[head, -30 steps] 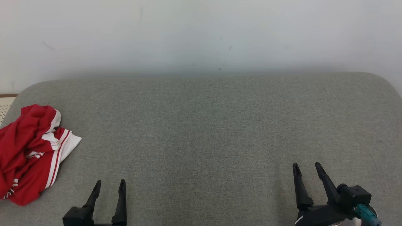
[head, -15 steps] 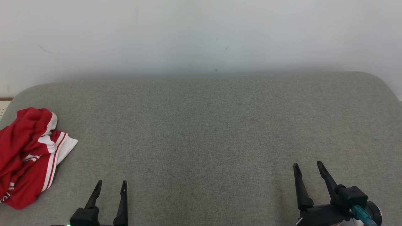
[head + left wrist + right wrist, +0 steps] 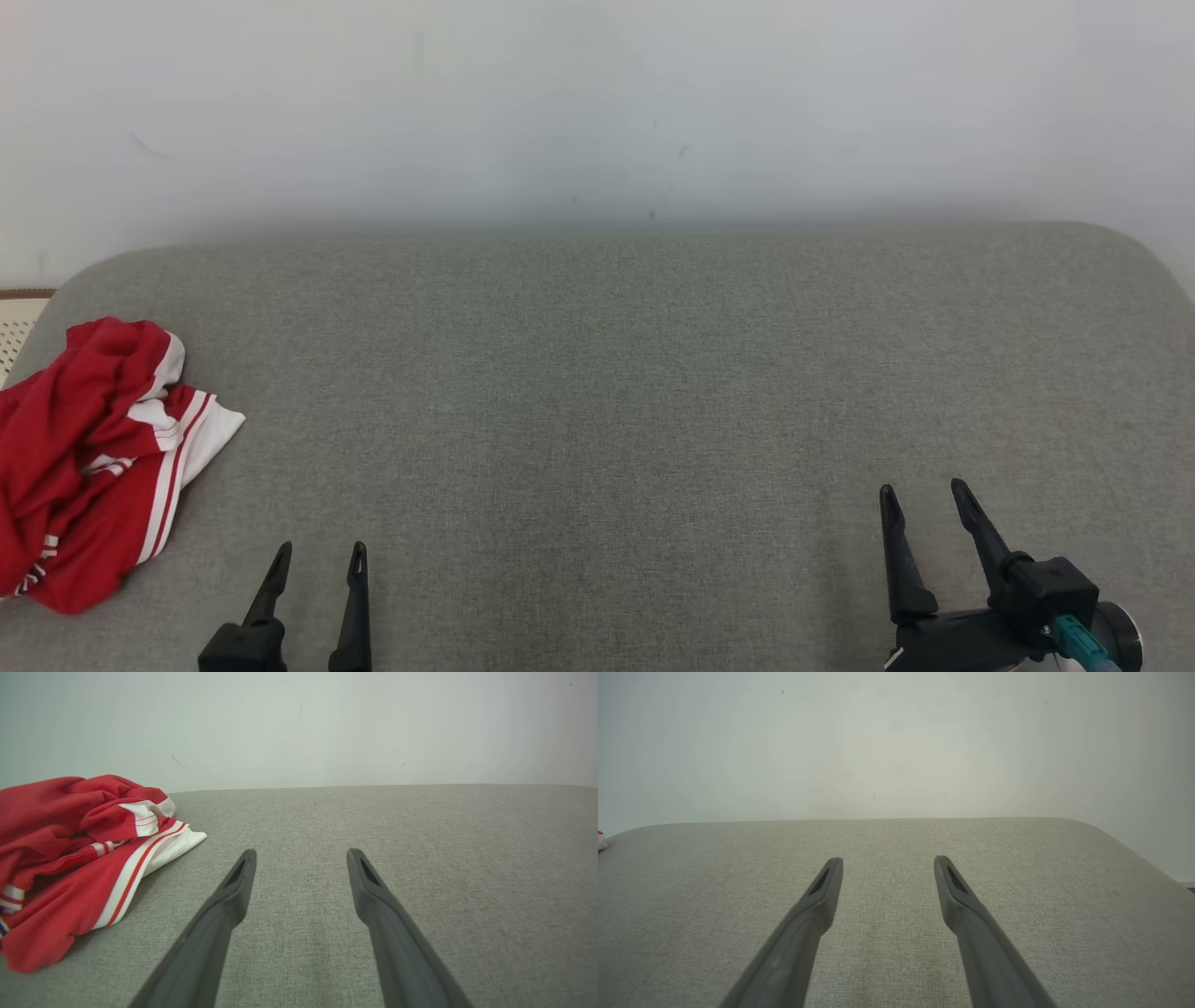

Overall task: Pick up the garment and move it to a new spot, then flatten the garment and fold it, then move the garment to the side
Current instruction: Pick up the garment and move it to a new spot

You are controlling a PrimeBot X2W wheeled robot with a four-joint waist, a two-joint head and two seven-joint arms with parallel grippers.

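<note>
**Garment point(image 3: 89, 457) nearest the left gripper point(image 3: 320, 549)**

The crumpled red garment lies at the bench's point(image 3: 597, 373) left end, to the left of and slightly beyond the empty, spread left gripper. The right gripper point(image 3: 921, 487), likewise spread and empty, is well apart.

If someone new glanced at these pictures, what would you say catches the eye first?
The crumpled red garment with white stripes stands out first, bunched at the far left of the grey fabric-covered surface. Next come the dark two-fingered grippers at the near edge: the left gripper just right of the garment and the right gripper at the lower right, both open and holding nothing.
</note>
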